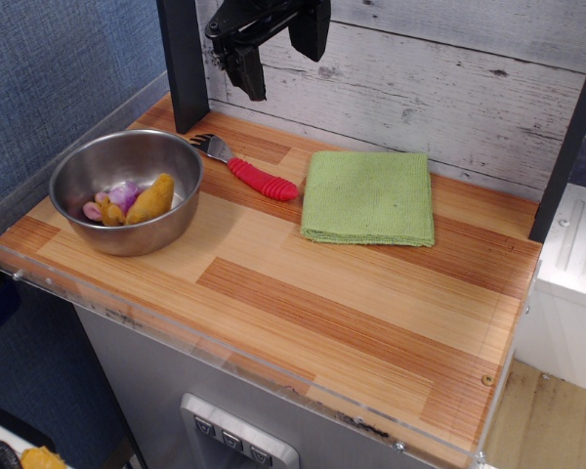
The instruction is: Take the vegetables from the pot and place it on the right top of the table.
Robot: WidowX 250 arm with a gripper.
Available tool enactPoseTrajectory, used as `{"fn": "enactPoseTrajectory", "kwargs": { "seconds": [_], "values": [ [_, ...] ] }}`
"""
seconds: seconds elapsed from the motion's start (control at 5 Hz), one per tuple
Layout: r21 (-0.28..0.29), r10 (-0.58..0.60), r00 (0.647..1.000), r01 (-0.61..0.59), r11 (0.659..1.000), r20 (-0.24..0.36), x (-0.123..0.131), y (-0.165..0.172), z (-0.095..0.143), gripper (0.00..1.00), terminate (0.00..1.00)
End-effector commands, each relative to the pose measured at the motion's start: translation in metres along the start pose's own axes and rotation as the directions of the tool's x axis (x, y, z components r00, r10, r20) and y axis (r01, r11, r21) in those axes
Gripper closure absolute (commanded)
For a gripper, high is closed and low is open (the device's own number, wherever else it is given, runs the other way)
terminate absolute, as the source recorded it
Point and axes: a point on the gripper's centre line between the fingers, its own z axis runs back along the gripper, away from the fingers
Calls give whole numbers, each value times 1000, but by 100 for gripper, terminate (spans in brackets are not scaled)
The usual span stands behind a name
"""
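The vegetables (132, 201), a mustard-yellow oblong piece with pale purple and pink bits, lie inside the pot (127, 235), a round shiny steel bowl at the left end of the table (322, 313). My gripper (251, 73) hangs high at the back, above the fork's head and well up and right of the pot. It holds nothing. Its fingers point down, and they are spread wide apart.
A red-handled fork (249, 168) lies right of the pot near the back. A green folded cloth (369, 196) lies at the back right. A dark post (184, 63) stands at the back left, another (571, 137) at the right. A clear acrylic edge (225, 342) rims the front.
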Motion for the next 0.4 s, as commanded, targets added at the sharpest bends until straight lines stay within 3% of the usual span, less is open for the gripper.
{"fn": "enactPoseTrajectory", "kwargs": {
  "seconds": [0.0, 0.2],
  "values": [
    [0, 0, 1000, 0, 1000, 0, 0, 0, 0, 0, 0],
    [14, 72, 997, -73, 997, 20, 8, 8, -3, 0, 0]
  ]
}}
